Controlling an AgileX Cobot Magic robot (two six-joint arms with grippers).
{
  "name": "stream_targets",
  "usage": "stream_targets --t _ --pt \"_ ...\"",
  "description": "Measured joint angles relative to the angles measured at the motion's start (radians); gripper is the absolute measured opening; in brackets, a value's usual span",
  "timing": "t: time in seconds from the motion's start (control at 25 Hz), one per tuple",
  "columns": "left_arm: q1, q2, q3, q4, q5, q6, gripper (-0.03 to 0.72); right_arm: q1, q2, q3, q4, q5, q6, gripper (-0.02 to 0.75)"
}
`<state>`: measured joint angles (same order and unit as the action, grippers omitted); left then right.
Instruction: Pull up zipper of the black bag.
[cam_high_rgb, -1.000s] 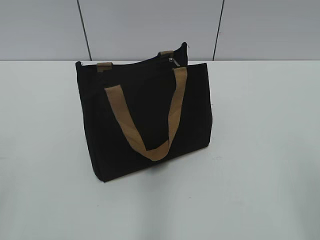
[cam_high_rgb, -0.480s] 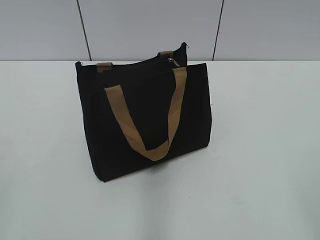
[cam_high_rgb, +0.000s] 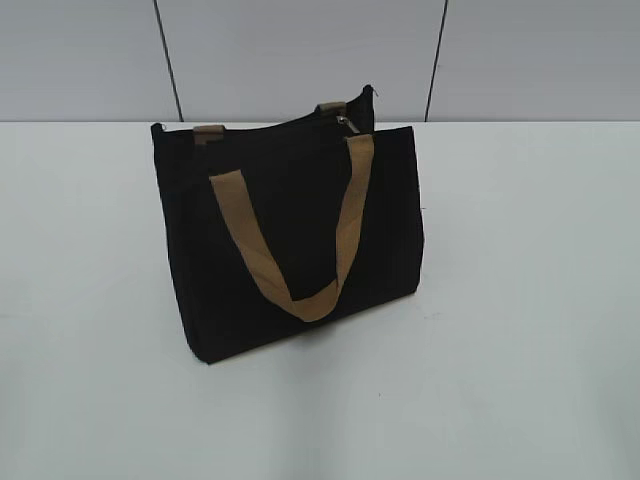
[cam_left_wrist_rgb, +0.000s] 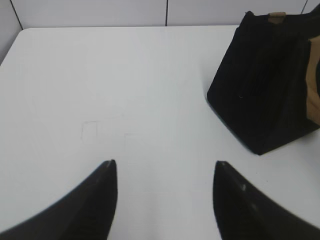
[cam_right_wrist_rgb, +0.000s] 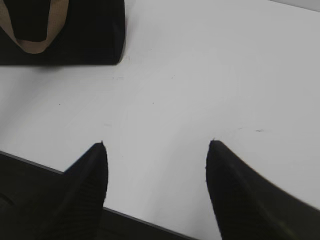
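Note:
The black bag (cam_high_rgb: 290, 235) stands upright on the white table, with tan strap handles (cam_high_rgb: 300, 240) hanging down its front. The zipper runs along its top edge, and its small silvery pull (cam_high_rgb: 344, 121) shows near the top right corner. In the left wrist view the bag (cam_left_wrist_rgb: 265, 85) is at the upper right, apart from my open, empty left gripper (cam_left_wrist_rgb: 164, 165). In the right wrist view the bag's lower part (cam_right_wrist_rgb: 65, 35) is at the upper left, far from my open, empty right gripper (cam_right_wrist_rgb: 156, 144). Neither gripper shows in the exterior view.
The white table (cam_high_rgb: 520, 300) spreads around the bag. A grey panelled wall (cam_high_rgb: 300, 50) stands behind it. The table's near edge (cam_right_wrist_rgb: 130, 215) shows dark under my right gripper.

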<state>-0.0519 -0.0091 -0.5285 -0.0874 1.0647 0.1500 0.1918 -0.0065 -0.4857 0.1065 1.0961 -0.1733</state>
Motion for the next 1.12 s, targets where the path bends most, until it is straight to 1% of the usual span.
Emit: stream_targets --t 0.12,0.32,0.44,1.12 --pt "0.000 0.000 0.000 0.000 0.000 0.000 0.456 -0.028 0.000 0.000 0.000 0.000 0.000 0.482" --pt "0.000 0.000 0.000 0.000 0.000 0.000 0.456 -0.174 0.000 0.000 0.000 0.000 0.000 0.482" --pt "0.000 0.000 0.000 0.000 0.000 0.000 0.456 -0.216 0.000 0.000 0.000 0.000 0.000 0.482" --pt "0.000 0.000 0.000 -0.014 0.000 0.000 0.452 -0.220 0.000 0.000 0.000 0.000 0.000 0.482"
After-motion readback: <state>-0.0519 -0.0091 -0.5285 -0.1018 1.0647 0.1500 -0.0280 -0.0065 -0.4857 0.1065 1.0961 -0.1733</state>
